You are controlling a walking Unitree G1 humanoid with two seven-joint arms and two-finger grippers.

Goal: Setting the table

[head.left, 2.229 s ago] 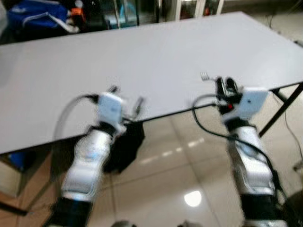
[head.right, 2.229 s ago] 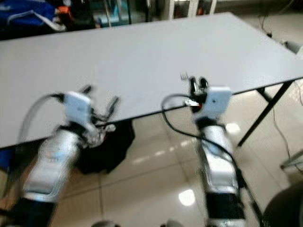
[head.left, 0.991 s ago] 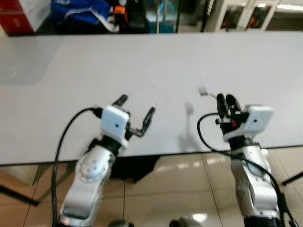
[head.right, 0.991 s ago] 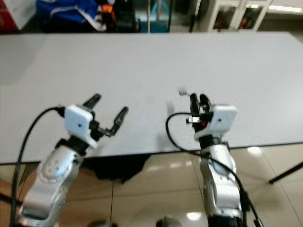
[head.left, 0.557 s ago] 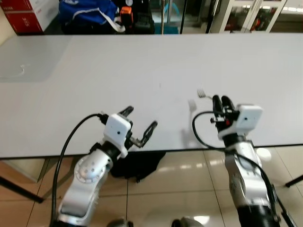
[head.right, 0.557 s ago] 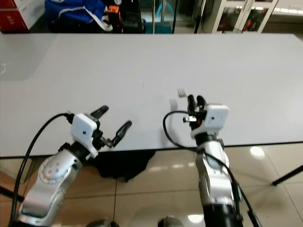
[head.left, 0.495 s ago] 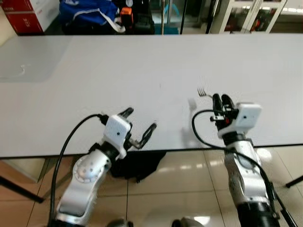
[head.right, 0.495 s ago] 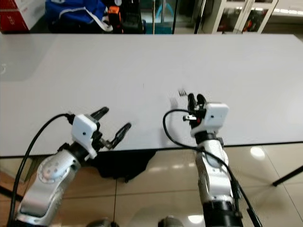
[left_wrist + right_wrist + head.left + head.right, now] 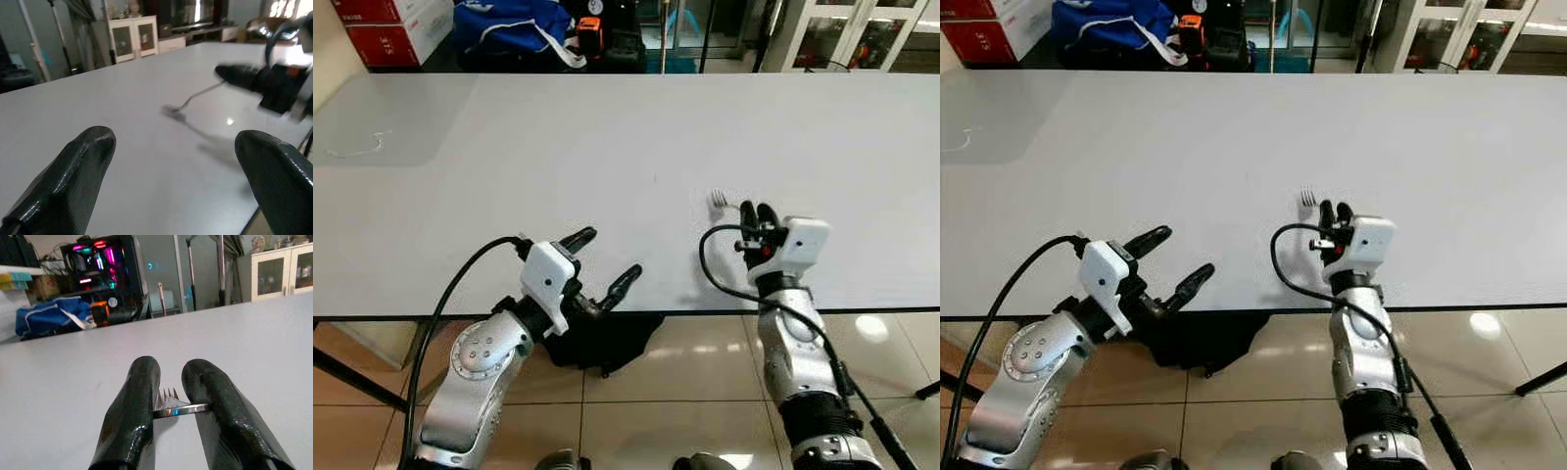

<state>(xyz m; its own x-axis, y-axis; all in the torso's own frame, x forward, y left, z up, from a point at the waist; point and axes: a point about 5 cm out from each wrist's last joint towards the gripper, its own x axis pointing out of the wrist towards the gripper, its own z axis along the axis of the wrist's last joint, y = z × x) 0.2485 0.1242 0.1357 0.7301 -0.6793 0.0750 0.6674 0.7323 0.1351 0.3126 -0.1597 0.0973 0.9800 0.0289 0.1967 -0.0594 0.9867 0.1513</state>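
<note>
Right hand pinches a fork over the table; left hand gapes wide.

We see a pale grey table with a silver fork on it. Our arms are silver, our fingers glossy black. At the frame's upper left sit a blue bag and a red box; the floor tiles are tan.
</note>
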